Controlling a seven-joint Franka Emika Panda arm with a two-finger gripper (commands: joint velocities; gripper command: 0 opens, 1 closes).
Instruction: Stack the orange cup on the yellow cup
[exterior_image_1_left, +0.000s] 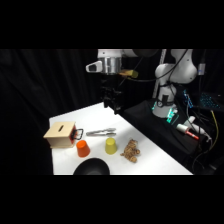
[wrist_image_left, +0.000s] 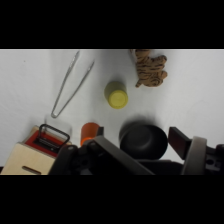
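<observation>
Orange cup (exterior_image_1_left: 82, 148) stands upside down on the white table (exterior_image_1_left: 155, 157), beside the tan box (exterior_image_1_left: 60, 135) and near the yellow cup (exterior_image_1_left: 111, 145); the gripper (exterior_image_1_left: 112, 106) hangs high above, holding nothing, its finger spread unclear.

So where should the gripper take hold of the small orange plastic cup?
Probably from straight above, closing across the small orange tapered plastic cup at its narrow upper end: it seems to stand upside down, wide end on the table. The tan slotted box crowds one side.
</observation>
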